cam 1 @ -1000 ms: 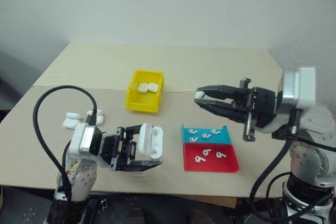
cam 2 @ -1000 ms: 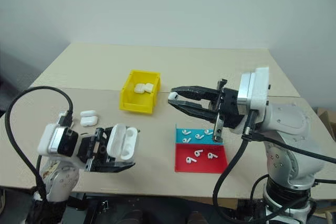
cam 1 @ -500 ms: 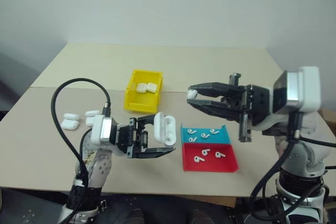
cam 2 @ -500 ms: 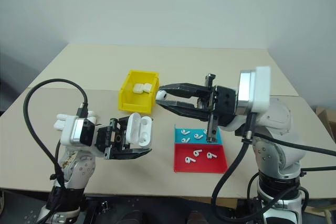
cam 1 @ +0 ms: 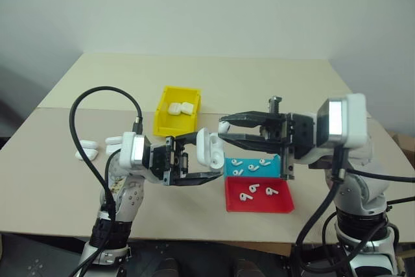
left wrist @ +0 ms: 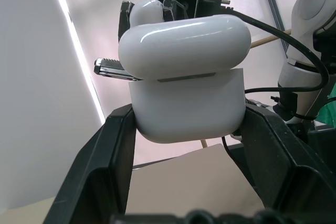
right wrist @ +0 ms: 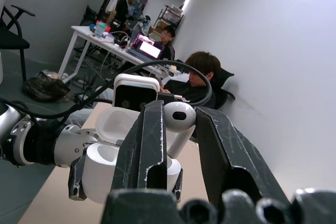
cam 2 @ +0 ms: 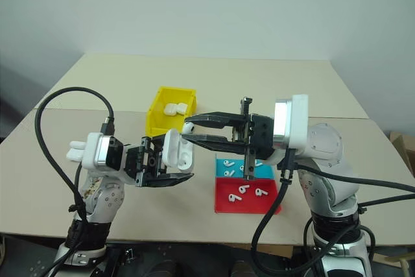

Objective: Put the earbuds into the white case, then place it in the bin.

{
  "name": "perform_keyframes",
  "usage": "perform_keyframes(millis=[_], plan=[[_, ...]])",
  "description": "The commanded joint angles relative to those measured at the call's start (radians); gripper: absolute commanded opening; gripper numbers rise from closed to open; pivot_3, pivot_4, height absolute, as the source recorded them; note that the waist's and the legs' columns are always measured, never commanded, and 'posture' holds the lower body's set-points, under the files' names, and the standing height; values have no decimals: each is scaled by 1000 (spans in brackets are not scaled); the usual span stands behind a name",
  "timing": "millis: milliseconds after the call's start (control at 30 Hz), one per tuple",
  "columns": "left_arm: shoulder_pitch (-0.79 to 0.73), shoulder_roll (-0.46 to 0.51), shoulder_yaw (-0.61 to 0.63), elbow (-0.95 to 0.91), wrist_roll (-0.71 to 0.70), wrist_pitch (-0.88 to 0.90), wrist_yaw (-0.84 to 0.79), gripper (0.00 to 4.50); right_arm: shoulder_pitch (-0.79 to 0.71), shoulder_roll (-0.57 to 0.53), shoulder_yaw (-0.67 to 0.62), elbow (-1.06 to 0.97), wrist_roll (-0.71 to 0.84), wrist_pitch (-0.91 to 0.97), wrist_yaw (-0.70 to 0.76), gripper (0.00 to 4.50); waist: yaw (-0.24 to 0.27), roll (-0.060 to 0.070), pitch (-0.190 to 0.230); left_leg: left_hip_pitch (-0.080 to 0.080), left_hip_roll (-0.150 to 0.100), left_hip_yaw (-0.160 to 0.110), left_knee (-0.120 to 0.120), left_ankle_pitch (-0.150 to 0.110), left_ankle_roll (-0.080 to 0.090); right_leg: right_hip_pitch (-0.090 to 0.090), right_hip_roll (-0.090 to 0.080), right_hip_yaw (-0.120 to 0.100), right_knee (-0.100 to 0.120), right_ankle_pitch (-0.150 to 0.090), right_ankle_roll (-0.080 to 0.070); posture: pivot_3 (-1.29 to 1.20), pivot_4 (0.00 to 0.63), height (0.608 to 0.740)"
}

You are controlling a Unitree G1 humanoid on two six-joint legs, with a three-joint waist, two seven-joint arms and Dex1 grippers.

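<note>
While the white case [cam 1: 209, 148] is clamped by its lower body between the jaws of the left gripper [cam 1: 206, 157], I keep it raised above the table [cam 1: 272, 79] with the hinged lid swung back, so that its sockets face the right arm. The right gripper [cam 2: 187, 128] is closed on 1 earbud [right wrist: 177, 120], pinched at the bulb with the stem pointing toward the open case; I judge this orientation is chosen so the stem can slide into a socket. The fingertips sit just at the mouth of the case, but I cannot tell whether the earbud already touches it. I read the current step as insertion, with closing the lid and the transfer to the bin [cam 1: 177, 113] not yet done. The yellow bin stands on the table beyond both grippers and holds 2 white cases [cam 1: 181, 108] lying side by side. The blue tray [cam 1: 258, 167] and the red tray [cam 1: 259, 196] adjoin each other below the right gripper; I count about 4 loose earbuds in the blue tray and 3 in the red. Further spare cases [cam 1: 86, 149] lie on the table beside the left arm.
</note>
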Motion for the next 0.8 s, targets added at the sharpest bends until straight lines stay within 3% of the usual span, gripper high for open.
perform_keyframes(millis=[33, 800], plan=[[-11, -5, -7, -25, 2, -13, 13, 2726, 2, -11, 7, -9, -4, -37, 2, 892, 0, 0, 0, 0, 0, 0, 0, 0, 0, 0, 0, 0, 0, 0, 0, 0, 150, 740], [-3, -5, -16, -23, 10, -27, 4, 2726, 36, -24, 75, 39, -86, -141, 26, 892, 0, 0, 0, 0, 0, 0, 0, 0, 0, 0, 0, 0, 0, 0, 0, 0, 150, 740]])
